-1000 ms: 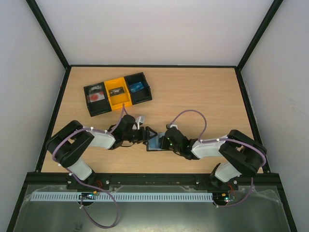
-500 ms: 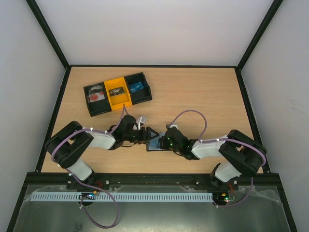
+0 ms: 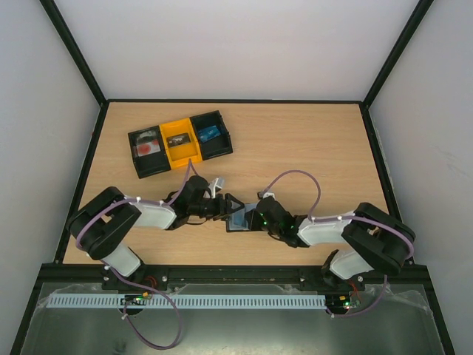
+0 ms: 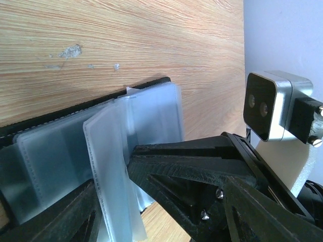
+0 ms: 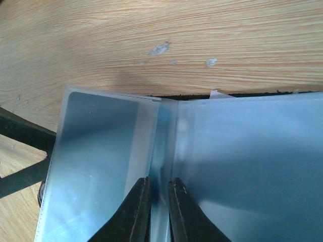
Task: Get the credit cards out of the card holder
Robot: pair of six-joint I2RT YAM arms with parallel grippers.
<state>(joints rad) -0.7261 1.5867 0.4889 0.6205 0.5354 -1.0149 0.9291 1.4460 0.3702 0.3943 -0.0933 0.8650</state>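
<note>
The card holder (image 3: 236, 220) lies open on the table between my two grippers, its black edge showing behind the grey-blue pocket panels (image 5: 252, 151). A bluish credit card (image 5: 98, 151) shows through the left pocket in the right wrist view. My right gripper (image 5: 157, 184) sits over the fold between two pocket leaves, its jaws only a narrow gap apart with a thin blue edge in the gap. My left gripper (image 4: 113, 174) is open and wide at the holder's (image 4: 55, 146) other end. One translucent pocket leaf (image 4: 108, 151) stands up loose between its fingers.
A black-and-yellow three-compartment tray (image 3: 181, 142) with small items stands at the back left. The right arm's camera housing (image 4: 267, 111) is close beside my left gripper. Black frame rails border the wooden table (image 3: 310, 140).
My right gripper's jaws have parted slightly from fully shut, and the right arm has shifted a little to the right. The left gripper has stayed as it was.
</note>
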